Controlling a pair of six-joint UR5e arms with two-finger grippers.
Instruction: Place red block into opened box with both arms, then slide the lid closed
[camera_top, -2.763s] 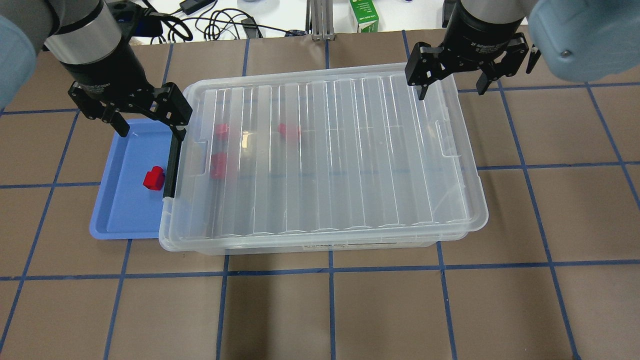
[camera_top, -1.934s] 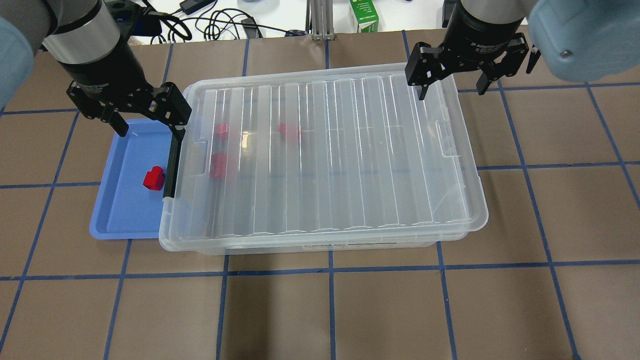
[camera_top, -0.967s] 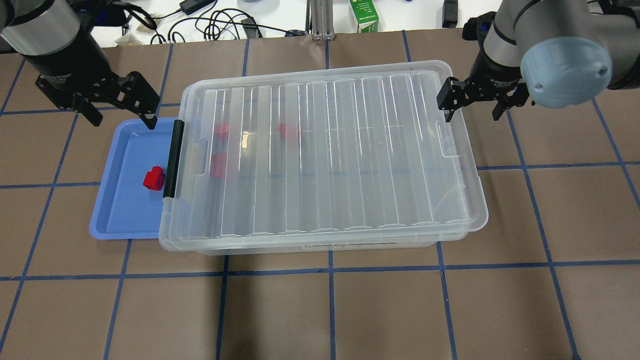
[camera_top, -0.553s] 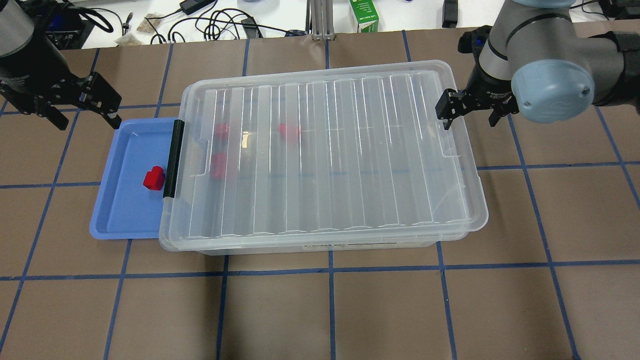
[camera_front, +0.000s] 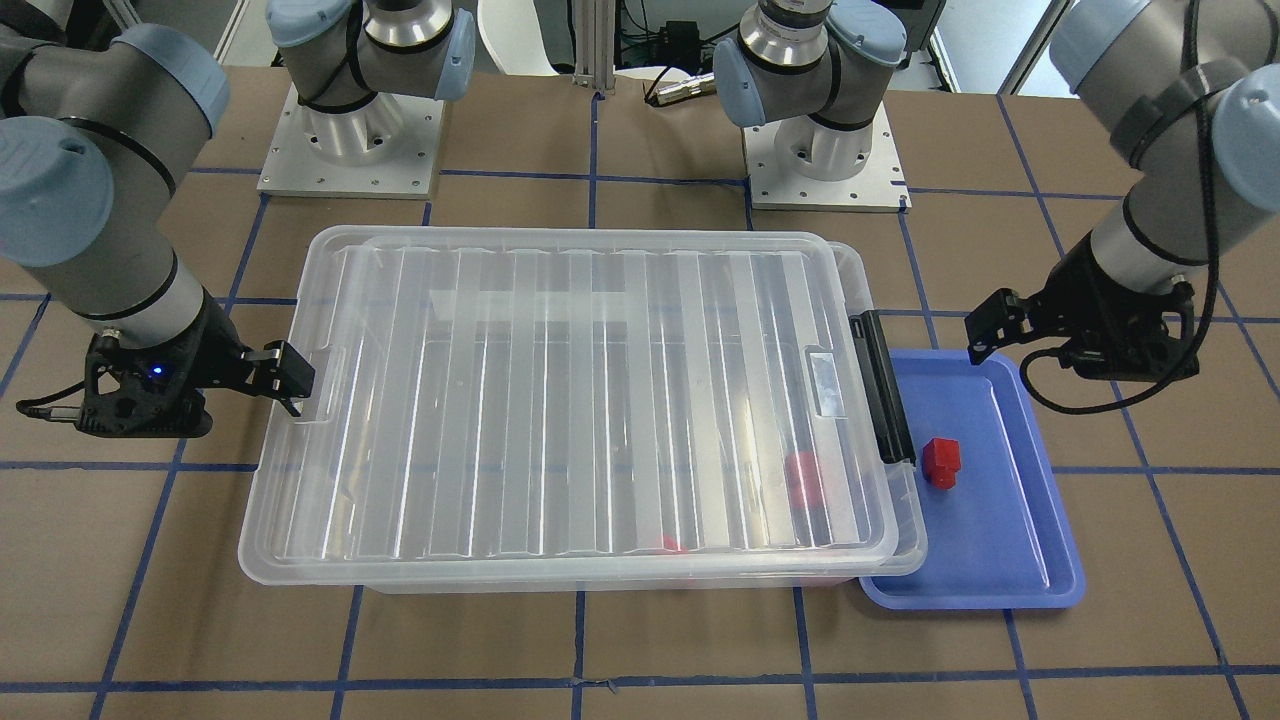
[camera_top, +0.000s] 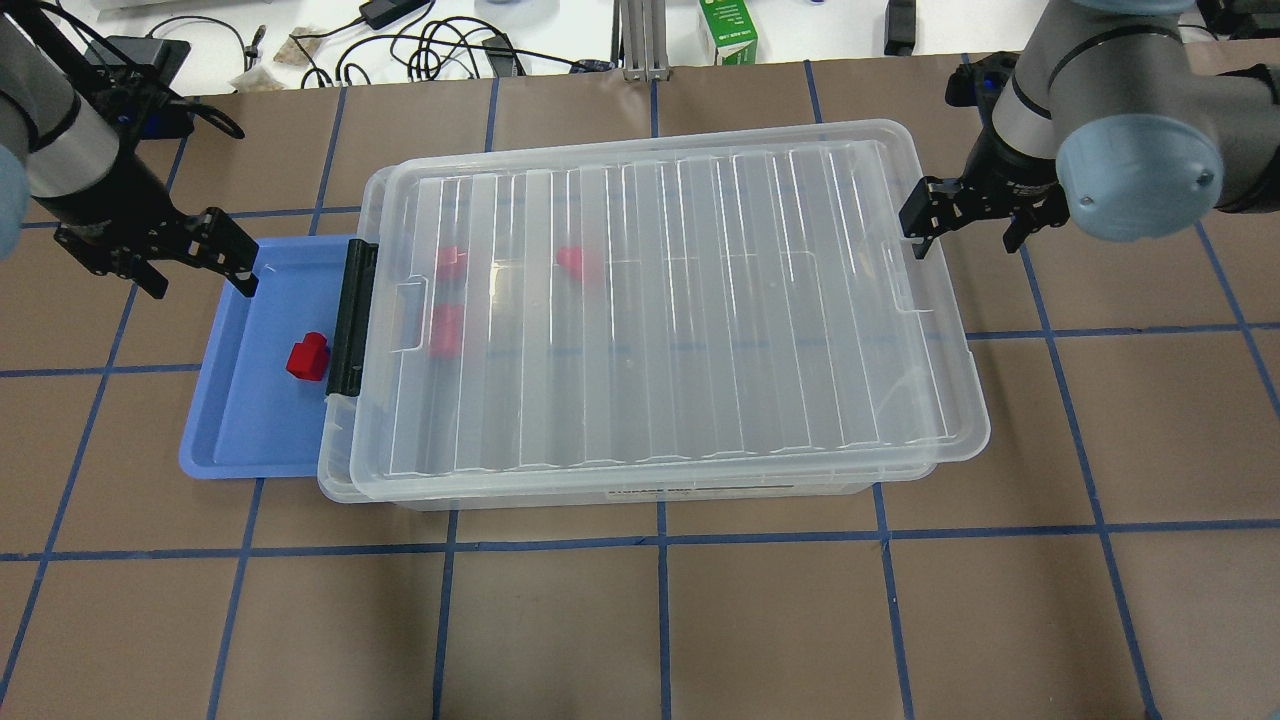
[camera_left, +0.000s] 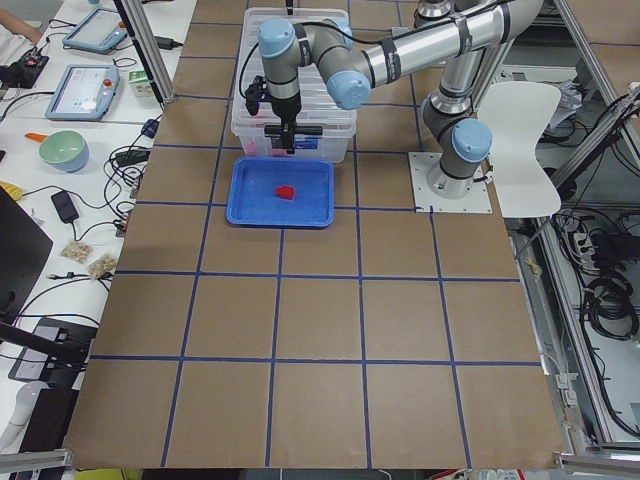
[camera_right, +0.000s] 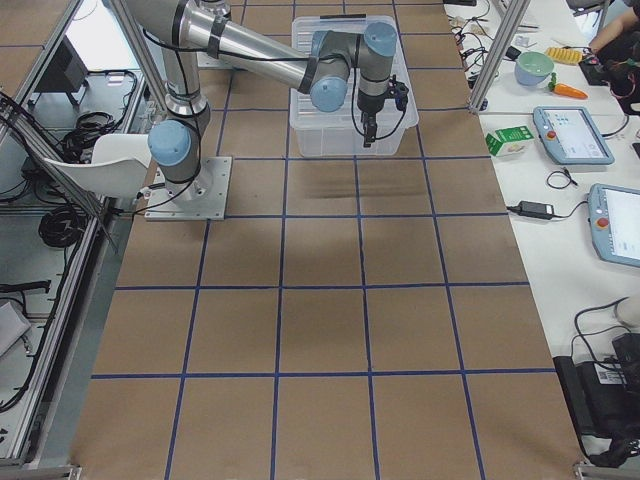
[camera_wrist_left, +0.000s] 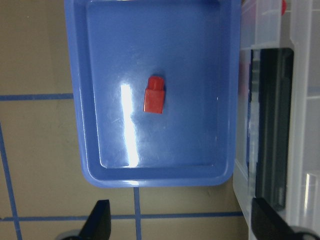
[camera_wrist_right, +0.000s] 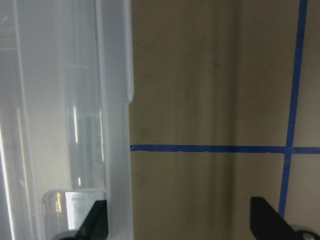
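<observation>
Nearest on the table (camera_top: 700, 620): the lid (camera_top: 700, 300) covers the box (camera_top: 500, 497) almost wholly, offset toward the right short end. We see red pieces (camera_top: 445, 330) through it. The red block (camera_top: 307, 357) lies in the blue tray (camera_top: 240, 420), by the edge beside the latch. Farther back, the left gripper (camera_top: 205, 290) is spread and empty over the tray's far corner. The right gripper (camera_top: 963, 245) is spread beside the lid's far right corner. We judge placing and closing both undone.

left gripper (camera_top: 203, 283) fingers spread, right gripper (camera_top: 964, 245) likewise
</observation>
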